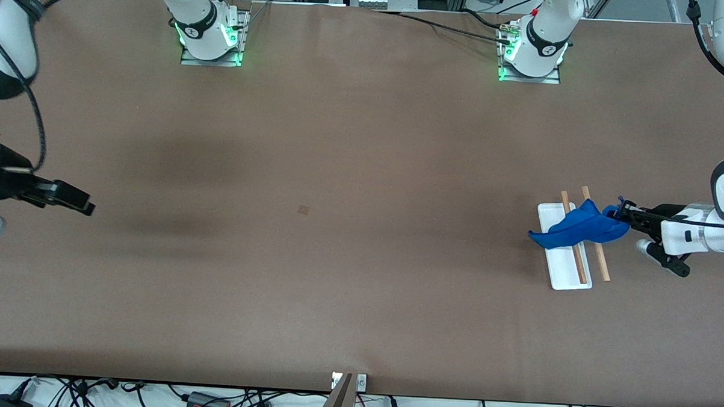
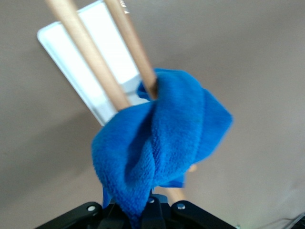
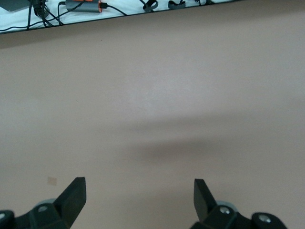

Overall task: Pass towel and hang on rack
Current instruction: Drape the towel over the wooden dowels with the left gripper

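While the right pincer (image 1: pixel 88 207) moves at the left edge of the front view over bare table (image 1: pixel 337 227), its jaws spread wide and holding nothing, the left pincer (image 1: pixel 620 212) at the right of that frame is clamped on one end of the towel (image 1: pixel 578 230). That blue cloth lies draped across the rack (image 1: pixel 567 277), over both wooden rods (image 1: pixel 601 263), its free end hanging past the white base toward the right arm's end of the table.

The towel (image 1: pixel 578 230) lies draped over the rack (image 1: pixel 563 259), which stands on the counter (image 1: pixel 337 227) at the left arm's end.
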